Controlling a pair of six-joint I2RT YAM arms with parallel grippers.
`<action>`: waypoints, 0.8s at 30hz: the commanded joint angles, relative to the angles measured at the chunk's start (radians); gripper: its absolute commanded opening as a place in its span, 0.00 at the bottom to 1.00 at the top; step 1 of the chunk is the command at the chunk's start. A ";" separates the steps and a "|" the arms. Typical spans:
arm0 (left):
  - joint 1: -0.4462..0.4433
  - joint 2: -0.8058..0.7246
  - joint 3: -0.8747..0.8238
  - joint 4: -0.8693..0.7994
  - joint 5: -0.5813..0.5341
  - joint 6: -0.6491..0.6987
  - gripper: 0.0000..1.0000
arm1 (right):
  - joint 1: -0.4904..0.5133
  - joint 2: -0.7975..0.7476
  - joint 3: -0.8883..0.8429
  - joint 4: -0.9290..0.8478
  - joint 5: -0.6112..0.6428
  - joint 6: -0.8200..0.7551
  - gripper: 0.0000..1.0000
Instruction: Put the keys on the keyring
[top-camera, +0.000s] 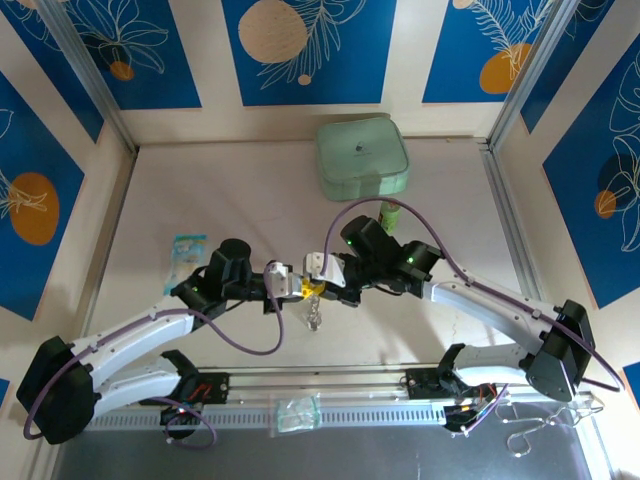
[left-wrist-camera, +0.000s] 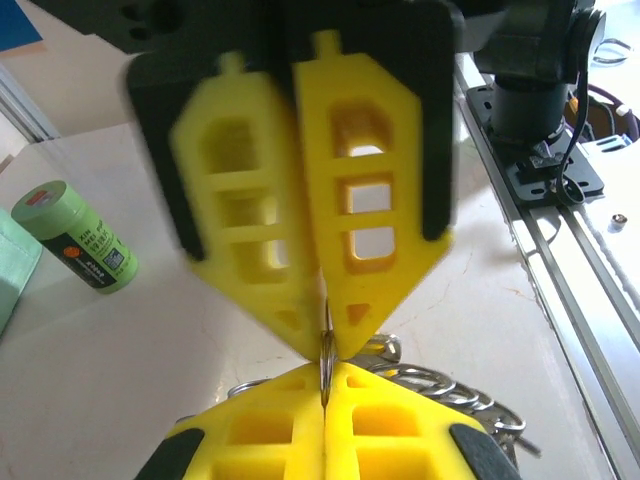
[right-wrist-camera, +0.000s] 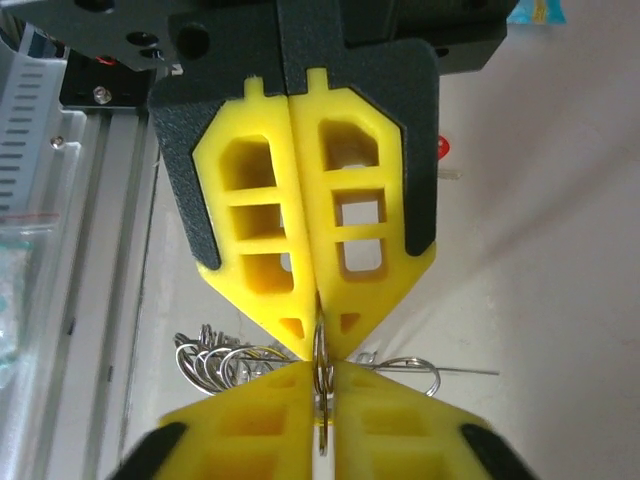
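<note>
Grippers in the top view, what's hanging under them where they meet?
A bunch of silvery metal loops, the keyring, dangles below the left gripper and right gripper. The grippers cover the part they pinch, so whatever is threaded there is hidden.

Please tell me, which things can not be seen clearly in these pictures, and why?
- Top view: the keyring hangs small and thin; no key can be told on it.
- Left wrist view: one finger of the right pincer is blurred; open or shut is unclear.
- Right wrist view: a small red thing beside the left pincer is too small to name.
</note>
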 joint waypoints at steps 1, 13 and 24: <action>-0.005 -0.016 0.017 0.027 0.011 0.004 0.00 | -0.039 -0.081 -0.065 0.074 -0.099 0.056 0.26; -0.005 -0.025 -0.009 0.093 0.048 -0.022 0.00 | -0.072 -0.166 -0.222 0.261 -0.123 0.189 0.32; -0.004 -0.024 -0.008 0.081 0.051 -0.012 0.00 | -0.081 -0.145 -0.211 0.261 -0.128 0.180 0.15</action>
